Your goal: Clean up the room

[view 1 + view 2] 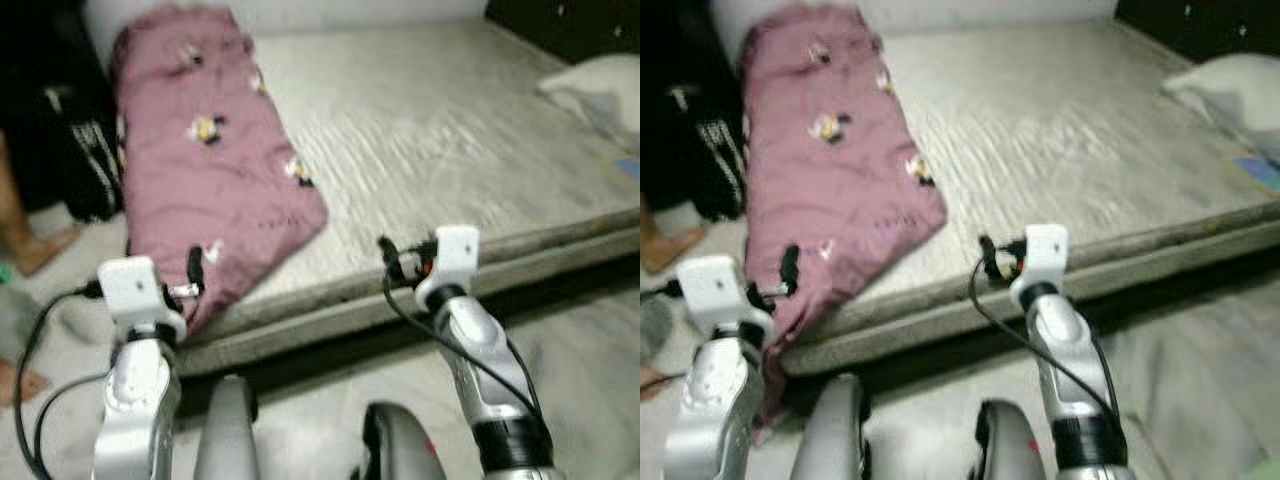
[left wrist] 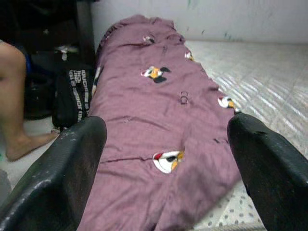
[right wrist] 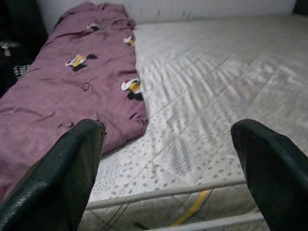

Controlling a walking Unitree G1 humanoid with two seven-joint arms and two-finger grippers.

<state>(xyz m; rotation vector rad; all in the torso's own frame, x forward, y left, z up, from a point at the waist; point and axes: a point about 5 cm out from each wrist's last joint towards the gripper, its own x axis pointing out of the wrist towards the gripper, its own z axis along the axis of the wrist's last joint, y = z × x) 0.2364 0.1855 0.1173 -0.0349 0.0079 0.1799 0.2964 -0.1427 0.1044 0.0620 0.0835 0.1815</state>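
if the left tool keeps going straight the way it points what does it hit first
Most likely the purple blanket: the left tool, open, points along it at the mattress edge. Depth is unclear, but nothing else shows between.

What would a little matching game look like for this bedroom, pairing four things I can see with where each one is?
Things:
1. pink blanket
2. white pillow
3. black bag
4. left gripper

Places:
A. far right of the mattress
B. on the floor beside the bed
C. along the mattress's left side
D. at the blanket's near end

Pairs: 1-C, 2-A, 3-B, 4-D
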